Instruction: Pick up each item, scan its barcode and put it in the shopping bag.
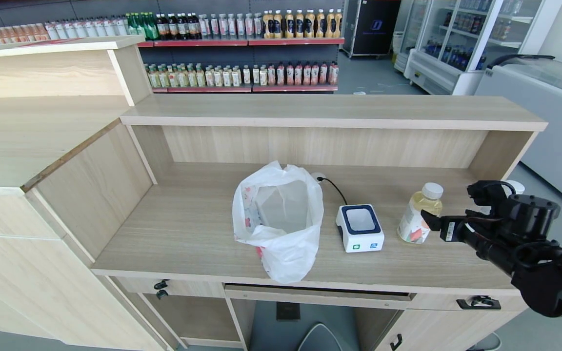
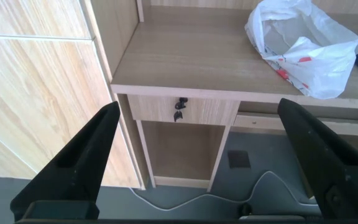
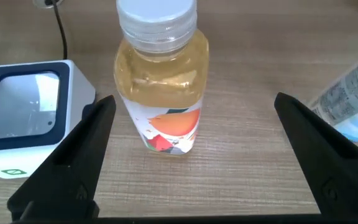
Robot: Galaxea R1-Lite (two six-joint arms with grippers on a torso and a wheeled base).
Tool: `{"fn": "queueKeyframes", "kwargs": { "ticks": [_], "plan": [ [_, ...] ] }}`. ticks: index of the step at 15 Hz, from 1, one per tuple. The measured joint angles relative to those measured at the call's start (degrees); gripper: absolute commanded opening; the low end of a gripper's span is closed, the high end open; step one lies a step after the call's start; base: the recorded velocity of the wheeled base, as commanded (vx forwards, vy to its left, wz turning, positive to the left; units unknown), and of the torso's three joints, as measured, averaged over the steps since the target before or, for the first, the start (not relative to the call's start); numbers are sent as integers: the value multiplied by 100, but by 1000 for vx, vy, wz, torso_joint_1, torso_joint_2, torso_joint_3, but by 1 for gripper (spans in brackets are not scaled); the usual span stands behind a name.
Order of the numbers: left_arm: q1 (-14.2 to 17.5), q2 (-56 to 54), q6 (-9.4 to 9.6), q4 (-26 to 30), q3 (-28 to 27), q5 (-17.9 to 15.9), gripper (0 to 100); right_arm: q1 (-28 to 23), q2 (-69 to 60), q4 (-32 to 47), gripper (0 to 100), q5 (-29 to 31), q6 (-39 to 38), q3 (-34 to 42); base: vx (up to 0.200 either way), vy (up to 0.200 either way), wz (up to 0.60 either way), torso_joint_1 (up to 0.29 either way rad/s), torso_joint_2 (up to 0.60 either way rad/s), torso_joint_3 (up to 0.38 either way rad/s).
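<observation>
My right end effector (image 1: 451, 207): open, fingers spread wide, held just above the counter (image 1: 188, 229) at its right end, pointing at the tea bottle.
My left end effector (image 2: 199, 107): open too, gripping nothing, low in front of the counter's left part, facing the keyed drawer (image 2: 179, 109) under the top.
Tea bottle (image 3: 163, 93): upright on the counter, white cap on, amber drink inside, a label with orange and red print. It stands just right of the scanner and ahead of my right fingers (image 3: 73, 168), with a gap on either side, so neither one touches it.
Second bottle (image 3: 353, 93): clear, with a pale label, near my right end effector's far side; in the head view its white cap peeks out behind my wrist.
Scanner (image 1: 359, 226): white box, dark-rimmed window facing up, between the shopping bag and the tea bottle; its black cable (image 1: 332, 187) runs towards the counter's back.
Shopping bag (image 1: 278, 219): white plastic, mouth open upward, standing mid-counter just left of the scanner.
</observation>
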State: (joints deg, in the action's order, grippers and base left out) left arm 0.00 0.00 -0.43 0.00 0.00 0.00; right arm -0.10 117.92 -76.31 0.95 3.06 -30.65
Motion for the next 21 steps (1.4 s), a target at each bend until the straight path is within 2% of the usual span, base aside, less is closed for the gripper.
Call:
{"fn": "queueKeyframes", "kwargs": {
  "ticks": [3, 5, 8, 13, 21],
  "plan": [
    [0, 0, 0, 0, 0, 0, 100, 268, 313, -98, 100, 17, 0, -143, 0, 0, 0, 0, 0, 0],
    [0, 0, 0, 0, 0, 0, 100, 452, 547, -218, 100, 288, 6, -276, 0, 0, 0, 0, 0, 0],
    [0, 0, 0, 0, 0, 0, 100, 585, 868, -315, 100, 602, -11, -446, 0, 0, 0, 0, 0, 0],
    [0, 0, 0, 0, 0, 0, 100, 808, 1270, -367, 100, 764, -217, -934, 0, 0, 0, 0, 0, 0],
    [0, 0, 2, 0, 0, 0, 100, 902, 1703, -322, 100, 1125, -222, -1530, 0, 0, 0, 0, 0, 0]
  ]
}}
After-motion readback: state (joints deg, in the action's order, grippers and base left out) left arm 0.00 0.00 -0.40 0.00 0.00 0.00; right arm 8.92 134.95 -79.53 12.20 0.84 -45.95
